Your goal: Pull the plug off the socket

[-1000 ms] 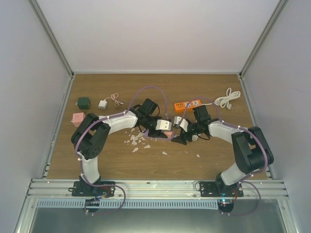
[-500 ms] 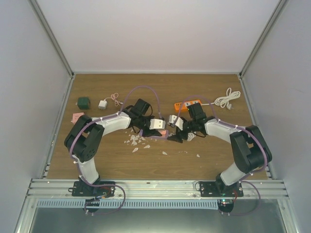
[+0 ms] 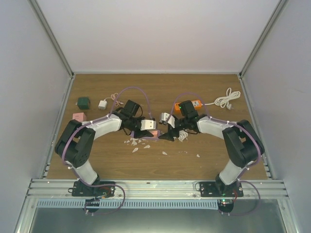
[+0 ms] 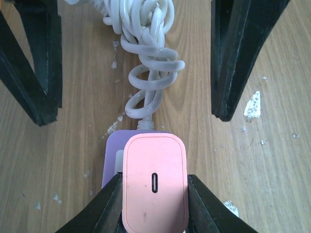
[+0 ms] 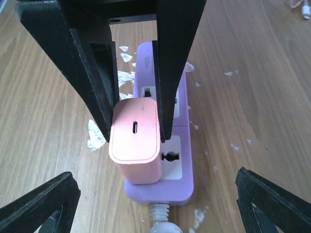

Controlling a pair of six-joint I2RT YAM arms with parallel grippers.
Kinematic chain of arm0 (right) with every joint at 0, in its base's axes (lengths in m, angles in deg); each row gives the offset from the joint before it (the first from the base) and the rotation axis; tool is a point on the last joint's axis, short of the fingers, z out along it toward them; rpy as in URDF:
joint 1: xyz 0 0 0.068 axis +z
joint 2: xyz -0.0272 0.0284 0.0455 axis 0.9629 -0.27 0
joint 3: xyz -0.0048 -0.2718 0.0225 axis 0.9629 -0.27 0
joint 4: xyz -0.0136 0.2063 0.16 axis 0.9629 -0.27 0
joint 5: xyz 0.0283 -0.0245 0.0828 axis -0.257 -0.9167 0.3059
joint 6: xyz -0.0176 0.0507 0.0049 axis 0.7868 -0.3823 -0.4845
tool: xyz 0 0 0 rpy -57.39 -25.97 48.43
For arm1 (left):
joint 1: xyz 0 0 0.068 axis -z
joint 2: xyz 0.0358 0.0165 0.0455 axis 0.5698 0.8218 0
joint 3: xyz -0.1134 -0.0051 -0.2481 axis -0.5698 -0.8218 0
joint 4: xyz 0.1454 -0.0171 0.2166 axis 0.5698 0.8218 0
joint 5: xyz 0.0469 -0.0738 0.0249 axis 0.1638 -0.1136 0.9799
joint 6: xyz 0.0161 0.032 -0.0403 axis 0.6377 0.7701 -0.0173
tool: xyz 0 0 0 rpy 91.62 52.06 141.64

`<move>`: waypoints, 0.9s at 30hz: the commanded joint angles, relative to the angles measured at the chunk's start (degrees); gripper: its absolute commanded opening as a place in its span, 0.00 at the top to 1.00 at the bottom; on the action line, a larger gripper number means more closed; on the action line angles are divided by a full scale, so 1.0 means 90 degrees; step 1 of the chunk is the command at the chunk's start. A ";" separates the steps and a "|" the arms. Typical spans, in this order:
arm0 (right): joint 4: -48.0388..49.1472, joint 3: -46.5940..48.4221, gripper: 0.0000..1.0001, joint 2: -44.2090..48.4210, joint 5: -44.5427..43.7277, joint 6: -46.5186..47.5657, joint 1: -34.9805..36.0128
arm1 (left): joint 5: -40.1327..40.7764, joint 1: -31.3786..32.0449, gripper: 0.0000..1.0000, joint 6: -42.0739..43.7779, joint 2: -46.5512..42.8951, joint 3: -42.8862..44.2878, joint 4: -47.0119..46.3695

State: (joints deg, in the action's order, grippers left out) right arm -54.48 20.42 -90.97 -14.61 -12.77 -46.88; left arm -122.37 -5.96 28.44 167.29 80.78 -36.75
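Observation:
A pink plug (image 5: 135,138) stands in the end socket of a purple power strip (image 5: 177,182) lying on the wooden table. My left gripper (image 4: 154,194) is shut on the pink plug (image 4: 154,187), one jaw on each side. Its fingers (image 5: 177,58) show from above in the right wrist view. My right gripper (image 5: 155,206) is open wide and empty, straddling the strip's cable end without touching it. A white coiled cable (image 4: 150,63) leaves the strip (image 4: 112,158). In the top view both grippers meet at mid-table, left (image 3: 154,133) and right (image 3: 166,136).
An orange power strip (image 3: 188,104) and a white cable bundle (image 3: 227,98) lie at the back right. A green block (image 3: 83,102), a white charger (image 3: 102,104) and a pink block (image 3: 77,117) lie at the back left. White crumbs (image 3: 136,141) litter the wood.
Both grippers have shifted left across the table together, the left one closing on the pink plug. The right gripper stays open beside it.

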 commanded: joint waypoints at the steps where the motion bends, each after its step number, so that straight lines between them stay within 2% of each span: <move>1: 0.1110 -0.0256 0.11 -0.0281 0.0308 -0.0480 0.0251 | -0.0121 -0.0110 0.73 0.0136 -0.0383 -0.0281 0.0037; 8: 0.2241 -0.0684 0.11 -0.0760 -0.0102 -0.0636 0.0367 | -0.0237 -0.0111 0.73 0.0011 -0.0598 -0.0510 -0.0053; 16: 0.2543 -0.0638 0.16 -0.1113 -0.0317 -0.0420 0.0668 | -0.0380 -0.0111 0.74 -0.0137 -0.0596 -0.0420 -0.0134; 23: 0.2554 -0.0540 0.26 -0.1314 -0.0386 -0.0374 0.0757 | -0.0468 -0.0111 0.75 -0.0121 -0.0553 -0.0321 -0.0081; 27: 0.2499 -0.0637 0.37 -0.1299 -0.0442 -0.0263 0.0758 | -0.0508 -0.0111 0.75 -0.0106 -0.0575 -0.0252 -0.0009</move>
State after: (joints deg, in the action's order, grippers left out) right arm -33.06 14.91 -101.00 -18.09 -16.45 -41.21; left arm -123.51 -6.86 27.87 163.55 76.85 -36.07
